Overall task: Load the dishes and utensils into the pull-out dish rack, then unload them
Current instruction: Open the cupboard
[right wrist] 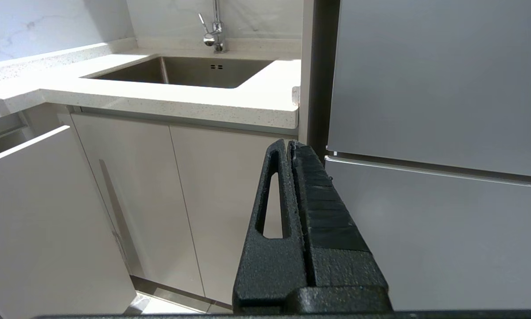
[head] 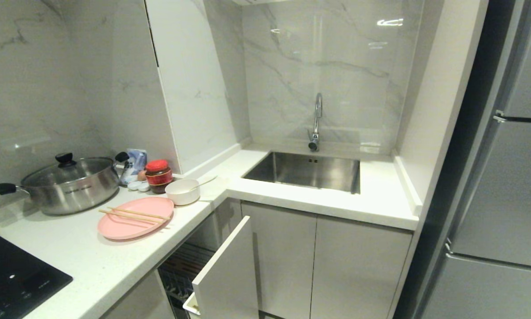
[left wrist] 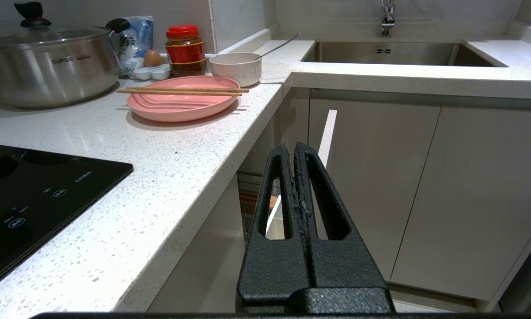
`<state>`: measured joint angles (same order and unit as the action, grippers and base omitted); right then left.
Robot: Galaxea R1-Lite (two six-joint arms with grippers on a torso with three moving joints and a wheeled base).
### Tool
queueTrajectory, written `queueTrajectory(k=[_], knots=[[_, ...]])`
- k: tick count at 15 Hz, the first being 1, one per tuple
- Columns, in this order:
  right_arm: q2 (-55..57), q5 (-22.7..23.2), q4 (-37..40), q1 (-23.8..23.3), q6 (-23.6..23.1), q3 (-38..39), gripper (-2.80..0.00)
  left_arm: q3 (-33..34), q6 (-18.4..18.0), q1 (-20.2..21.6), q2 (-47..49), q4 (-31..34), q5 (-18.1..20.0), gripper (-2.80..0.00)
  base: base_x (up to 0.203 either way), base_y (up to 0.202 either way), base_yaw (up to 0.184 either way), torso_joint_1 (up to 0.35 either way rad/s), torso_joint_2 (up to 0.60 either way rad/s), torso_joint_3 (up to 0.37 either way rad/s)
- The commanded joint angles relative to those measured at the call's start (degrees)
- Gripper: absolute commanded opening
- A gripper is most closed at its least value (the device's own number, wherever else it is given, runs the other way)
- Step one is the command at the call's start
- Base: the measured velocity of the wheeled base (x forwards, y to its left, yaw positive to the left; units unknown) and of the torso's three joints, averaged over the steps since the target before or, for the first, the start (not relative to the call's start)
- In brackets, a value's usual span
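Fingers of both grippers are pressed together with nothing between them: left gripper (left wrist: 294, 148), right gripper (right wrist: 290, 144). Neither arm shows in the head view; both look parked, below counter height in front of the cabinets.

Landmark: sink (head: 307, 170).

- Plate (head: 135, 217), pink, on the counter well left of the sink, near the counter's front edge.
- Chopsticks (head: 134, 215) lie across the plate, tips past its rim.
- Bowl (head: 182, 191) sits between plate and sink, just behind the plate; a slim metal handle (left wrist: 278, 44) leans out of it toward the sink. Cannot tell which utensil it is.
- Rack (head: 186, 270) is pulled part-way out under the counter, left of the sink cabinet doors; its white front panel (head: 228, 274) stands forward. Wire and a wooden strip show in the gap; no dish is visible in it.
- Pot (head: 69, 182) and red-lidded jar (head: 158, 175) stand further left; not task items.

Progress, my reading: rack opened, loading not begun. Left to do: plate, bowl, chopsticks and cutlery in, then all out again.
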<state>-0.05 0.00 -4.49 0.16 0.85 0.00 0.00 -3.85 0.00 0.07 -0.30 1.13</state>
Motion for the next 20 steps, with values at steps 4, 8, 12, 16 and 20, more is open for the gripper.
queueTrajectory(k=[4, 8, 12, 16, 20], knots=[[0.05, 0.00, -0.08, 0.02, -0.04, 1.49, -2.80, 0.35, -0.01, 0.00, 0.01, -0.05, 0.01, -2.80, 0.000, 0.000, 0.000, 0.000, 0.00, 0.000], [0.05, 0.00, -0.08, 0.02, 0.61, 1.49, -2.80, 0.35, -0.01, 0.00, 0.01, -0.05, 0.01, -2.80, 0.000, 0.000, 0.000, 0.000, 0.00, 0.000], [0.05, 0.00, -0.08, 0.02, 0.03, 1.49, -2.80, 0.35, -0.01, 0.00, 0.01, -0.05, 0.01, -2.80, 0.000, 0.000, 0.000, 0.000, 0.00, 0.000], [0.05, 0.00, -0.08, 0.02, 0.03, 1.49, -2.80, 0.35, -0.01, 0.00, 0.01, -0.05, 0.01, -2.80, 0.000, 0.000, 0.000, -0.148, 0.31, 0.156], [0.05, 0.00, -0.08, 0.08, 0.03, 1.49, -2.80, 0.35, -0.01, 0.00, 0.01, -0.05, 0.01, -2.80, 0.000, 0.000, 0.000, -0.242, 0.52, 0.282]])
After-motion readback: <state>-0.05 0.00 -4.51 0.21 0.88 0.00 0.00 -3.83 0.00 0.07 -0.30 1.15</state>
